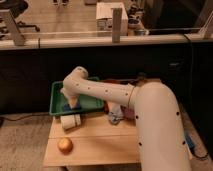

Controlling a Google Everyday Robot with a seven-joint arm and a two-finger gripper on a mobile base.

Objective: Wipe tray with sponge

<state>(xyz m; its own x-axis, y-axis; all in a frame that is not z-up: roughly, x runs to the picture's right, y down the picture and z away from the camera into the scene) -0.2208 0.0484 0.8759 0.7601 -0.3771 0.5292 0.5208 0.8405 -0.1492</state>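
The arm (100, 90) reaches left over the green tray (92, 104) at the back left of the wooden surface (95, 147). The gripper (74, 102) points down at the blue sponge (67, 106) in the tray (open or clamped, I cannot tell). A white cup (71, 121) lies just in front of the tray, and a round fruit (65, 145) sits nearer.

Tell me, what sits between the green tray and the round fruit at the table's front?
A white cylinder lies on its side there, seen in the camera view. The gripper is above the tray.
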